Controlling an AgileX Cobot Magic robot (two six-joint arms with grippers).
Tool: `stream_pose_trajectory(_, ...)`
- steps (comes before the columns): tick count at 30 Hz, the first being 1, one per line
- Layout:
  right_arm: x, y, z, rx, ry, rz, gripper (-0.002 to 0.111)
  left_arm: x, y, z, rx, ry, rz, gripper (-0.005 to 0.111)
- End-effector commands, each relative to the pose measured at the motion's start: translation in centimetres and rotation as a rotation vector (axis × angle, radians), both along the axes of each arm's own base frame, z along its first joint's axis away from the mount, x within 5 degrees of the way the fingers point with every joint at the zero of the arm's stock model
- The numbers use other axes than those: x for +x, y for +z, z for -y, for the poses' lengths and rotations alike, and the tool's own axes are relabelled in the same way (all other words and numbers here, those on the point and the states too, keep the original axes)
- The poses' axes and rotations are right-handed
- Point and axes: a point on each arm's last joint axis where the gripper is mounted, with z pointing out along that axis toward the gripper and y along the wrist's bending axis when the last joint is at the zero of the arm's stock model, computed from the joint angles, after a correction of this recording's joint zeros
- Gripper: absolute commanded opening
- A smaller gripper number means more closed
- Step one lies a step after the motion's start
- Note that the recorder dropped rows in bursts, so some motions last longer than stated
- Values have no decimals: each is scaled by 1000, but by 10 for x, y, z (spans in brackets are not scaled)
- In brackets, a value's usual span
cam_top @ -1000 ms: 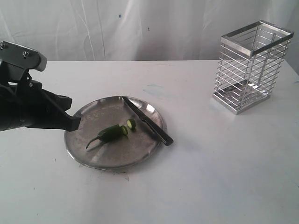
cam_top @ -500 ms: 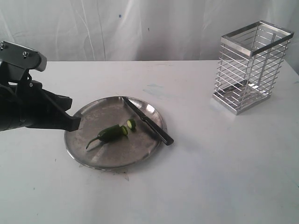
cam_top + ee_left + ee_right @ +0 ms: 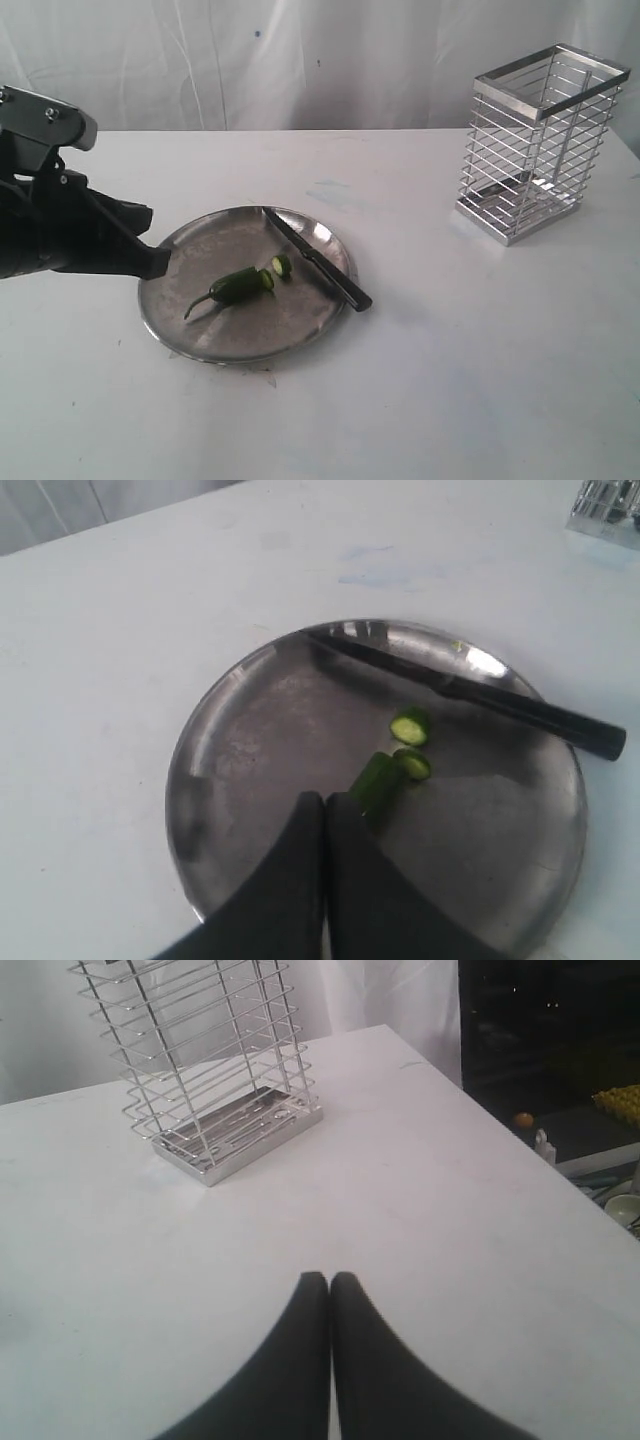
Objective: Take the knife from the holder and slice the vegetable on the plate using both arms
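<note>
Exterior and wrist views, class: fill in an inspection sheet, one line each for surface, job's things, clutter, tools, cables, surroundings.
surface: white table, faint bluish smudge.
job's things: knife lying across plate, handle past the rim; chili on plate, two slices cut off; holder upright, empty.
clutter: nothing seen.
tools: left tool shut, empty, by the plate; right tool shut, empty, over bare table.
cables: nothing seen.
surroundings: white curtain behind.

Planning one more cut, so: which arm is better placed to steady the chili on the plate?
Left, probably. The left gripper, shut, hovers near the plate's left rim; the right gripper, also shut, faces the holder with no plate in its view.
</note>
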Motion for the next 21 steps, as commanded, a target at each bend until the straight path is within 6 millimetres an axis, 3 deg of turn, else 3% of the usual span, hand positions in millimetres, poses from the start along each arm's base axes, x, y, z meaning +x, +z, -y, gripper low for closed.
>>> stream_pose_trajectory(1,0,1,1,-8,-10,5,0,-32,48,-13,-148,-54,194,0)
stream_pose_trajectory(6,0,1,1,-8,-10,5,0,-104,111,-45,-244,-43,564,0)
stream_pose_trajectory(10,0,1,1,-8,-10,5,0,-152,130,-68,-253,90,750,0)
stream_pose_trajectory(11,0,1,1,-8,-10,5,0,-174,135,-75,-270,120,828,0)
stream_pose_trajectory(14,0,1,1,-8,-10,5,0,-206,140,-73,-301,22,950,0)
stream_pose_trajectory(16,0,1,1,-8,-10,5,0,-218,138,-66,-97,-78,1024,0)
stream_pose_trajectory(17,0,1,1,-8,-10,5,0,-219,130,-62,89,-131,1005,0)
stream_pose_trajectory(18,0,1,1,-8,-10,5,0,-217,123,-62,135,-150,945,0)
stream_pose_trajectory(21,0,1,1,-8,-10,5,0,-206,89,-72,50,-31,507,0)
